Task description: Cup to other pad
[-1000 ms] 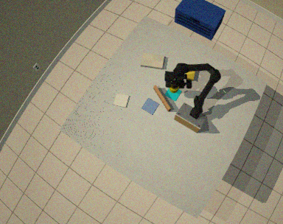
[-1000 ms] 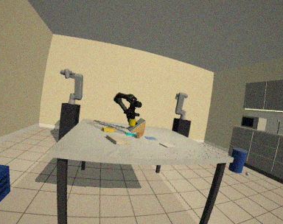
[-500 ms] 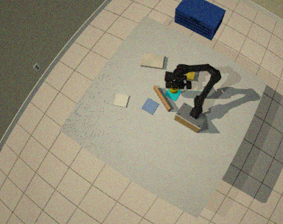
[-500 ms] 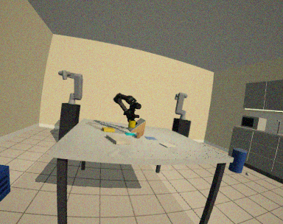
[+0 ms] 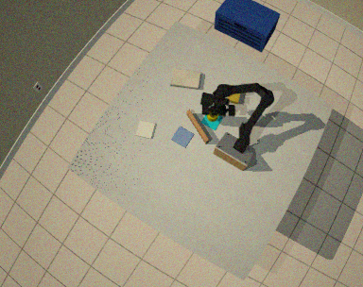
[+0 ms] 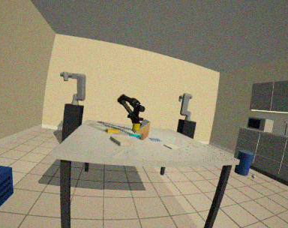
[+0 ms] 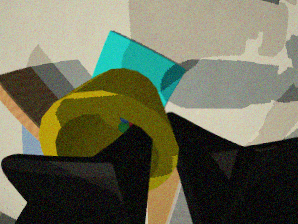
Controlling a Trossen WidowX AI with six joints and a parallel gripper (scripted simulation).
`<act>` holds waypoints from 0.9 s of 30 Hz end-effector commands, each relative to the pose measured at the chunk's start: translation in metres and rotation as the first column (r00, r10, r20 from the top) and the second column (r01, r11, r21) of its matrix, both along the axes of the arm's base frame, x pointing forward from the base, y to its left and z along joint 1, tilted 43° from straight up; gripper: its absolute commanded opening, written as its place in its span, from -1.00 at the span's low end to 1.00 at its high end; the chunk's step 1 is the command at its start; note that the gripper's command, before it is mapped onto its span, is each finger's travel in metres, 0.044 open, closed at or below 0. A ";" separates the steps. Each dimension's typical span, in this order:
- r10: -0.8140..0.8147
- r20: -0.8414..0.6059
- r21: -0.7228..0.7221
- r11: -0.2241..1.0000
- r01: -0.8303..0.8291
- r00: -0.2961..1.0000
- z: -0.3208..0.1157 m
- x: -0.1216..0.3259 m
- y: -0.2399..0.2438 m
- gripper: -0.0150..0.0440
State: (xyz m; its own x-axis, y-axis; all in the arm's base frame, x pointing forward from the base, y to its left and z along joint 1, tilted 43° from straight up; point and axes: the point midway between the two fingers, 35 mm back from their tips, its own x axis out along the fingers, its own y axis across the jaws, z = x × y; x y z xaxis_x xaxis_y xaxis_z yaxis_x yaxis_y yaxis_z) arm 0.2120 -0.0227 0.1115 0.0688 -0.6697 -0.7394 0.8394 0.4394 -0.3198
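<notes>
Above the cyan pad (image 7: 136, 59), in the wrist view, the gripper (image 7: 152, 163) is clenched on the rim of the yellow cup (image 7: 107, 125), one finger inside the mouth and one outside. A dark speck, maybe a marble, sits at the cup's inner wall; too small to tell. From the top view, the cup (image 5: 212, 115) hangs over the pad (image 5: 211, 123) on the counter (image 5: 161, 198), a wooden bar (image 5: 198, 126) just beside at 9 o'clock, a blue pad (image 5: 182, 137) beyond it.
</notes>
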 end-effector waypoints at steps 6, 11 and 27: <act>0.004 -0.002 -0.005 1.000 -0.004 1.000 -0.008 0.001 -0.009 -0.49; 0.004 -0.002 -0.005 1.000 -0.004 1.000 -0.012 0.001 -0.013 -0.49; 0.004 -0.002 -0.006 1.000 -0.004 1.000 -0.026 0.002 -0.027 -0.49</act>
State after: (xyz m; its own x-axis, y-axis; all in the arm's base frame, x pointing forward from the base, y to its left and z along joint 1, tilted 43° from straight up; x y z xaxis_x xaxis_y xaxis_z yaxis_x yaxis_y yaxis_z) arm 0.2140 -0.0456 0.0882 0.0702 -0.6704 -0.7387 0.8398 0.4394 -0.3189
